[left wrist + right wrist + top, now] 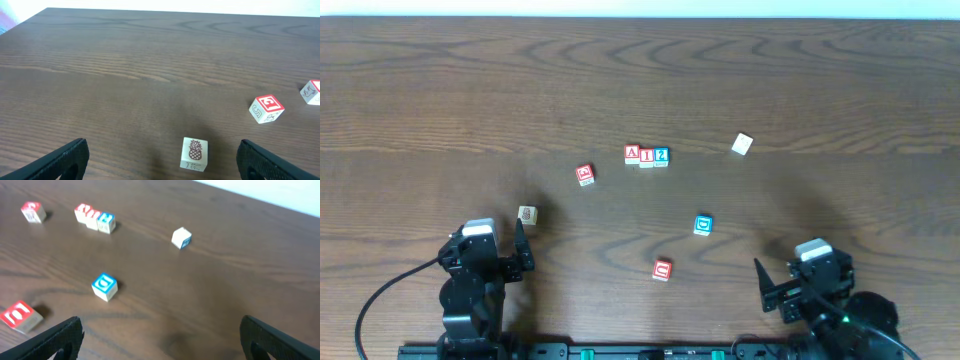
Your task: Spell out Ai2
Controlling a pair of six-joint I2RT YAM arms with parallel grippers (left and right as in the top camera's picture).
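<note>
Three blocks stand touching in a row mid-table: a red A block (632, 154), a red I block (647, 155) and a blue 2 block (662, 155). The row also shows in the right wrist view (95, 218). My left gripper (505, 250) is open and empty at the front left, with a pineapple block (194, 153) just ahead between its fingers' lines. My right gripper (780, 285) is open and empty at the front right, over bare table.
Loose blocks lie around: a red one (585, 175) left of the row, a white one (742, 144) to its right, a blue one (703, 225), a red one (662, 270) near the front, and the pineapple block (527, 214).
</note>
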